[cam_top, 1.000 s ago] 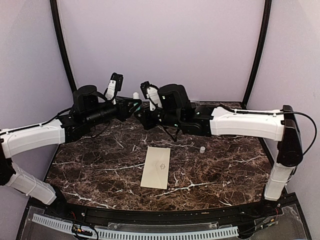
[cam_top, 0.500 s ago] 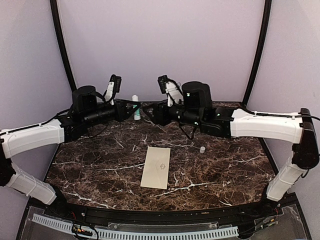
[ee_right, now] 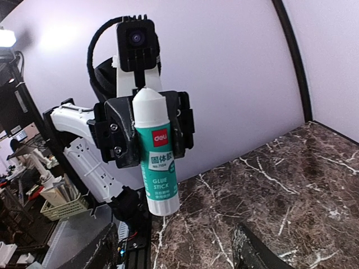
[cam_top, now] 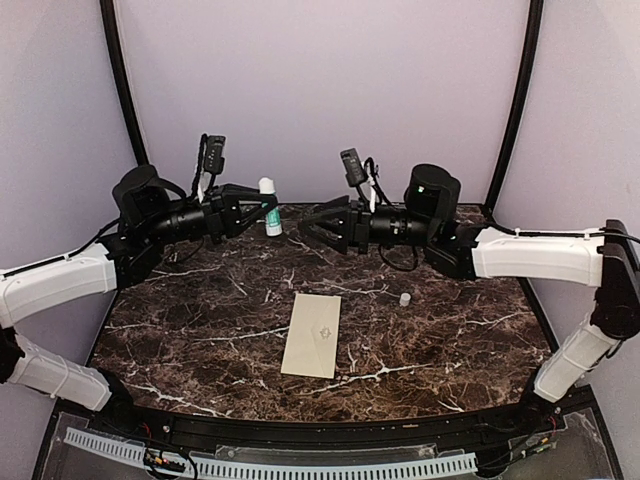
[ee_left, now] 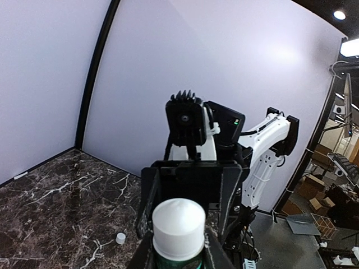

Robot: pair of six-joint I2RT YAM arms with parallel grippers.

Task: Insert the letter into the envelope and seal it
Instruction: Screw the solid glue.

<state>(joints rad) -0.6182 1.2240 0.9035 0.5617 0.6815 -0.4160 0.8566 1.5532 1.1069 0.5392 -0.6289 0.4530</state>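
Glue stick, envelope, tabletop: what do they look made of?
Glue stick: likely plastic, smooth white body with glossy teal printed label.
Envelope: matte cream paper, thin and flat.
Tabletop: dark marble look with white veins, slightly glossy; could be laminate.

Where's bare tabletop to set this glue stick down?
The dark marble tabletop is bare left of the cream paper envelope, out to the left edge, and right of it, nearer than the small white cap. Crowded: the far middle, where both jaws hang by the green-and-white glue stick.
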